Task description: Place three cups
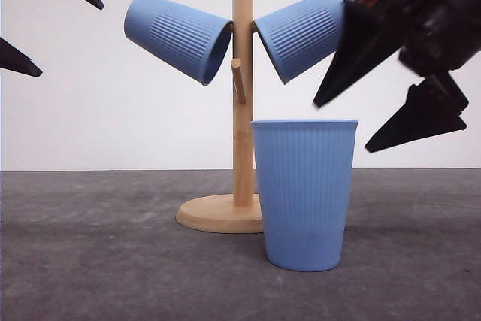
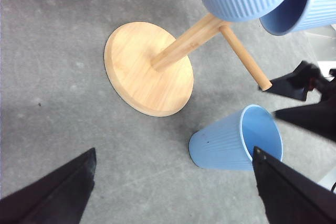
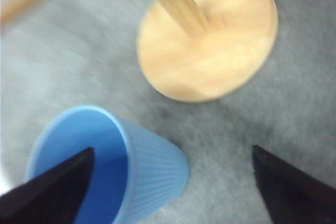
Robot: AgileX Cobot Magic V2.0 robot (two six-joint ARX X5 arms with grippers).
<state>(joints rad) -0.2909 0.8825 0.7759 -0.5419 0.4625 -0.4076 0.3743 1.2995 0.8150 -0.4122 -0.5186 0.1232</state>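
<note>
Two light-blue ribbed cups hang mouth-down on the wooden stand's pegs, one on the left (image 1: 178,35) and one on the right (image 1: 304,31). A third cup (image 1: 304,193) stands upright on the grey table in front of the stand's base, also seen in the left wrist view (image 2: 231,140) and the right wrist view (image 3: 105,166). My right gripper (image 1: 341,127) is open and empty, just above and to the right of the standing cup's rim, beside the right hanging cup. My left gripper (image 1: 72,41) hangs open and empty at the upper left, apart from the cups.
The wooden stand (image 1: 242,73) rises from a round base (image 1: 214,216) mid-table. One bare peg (image 1: 237,80) points forward below the hanging cups. A white wall closes the back. The right wrist view is motion-blurred.
</note>
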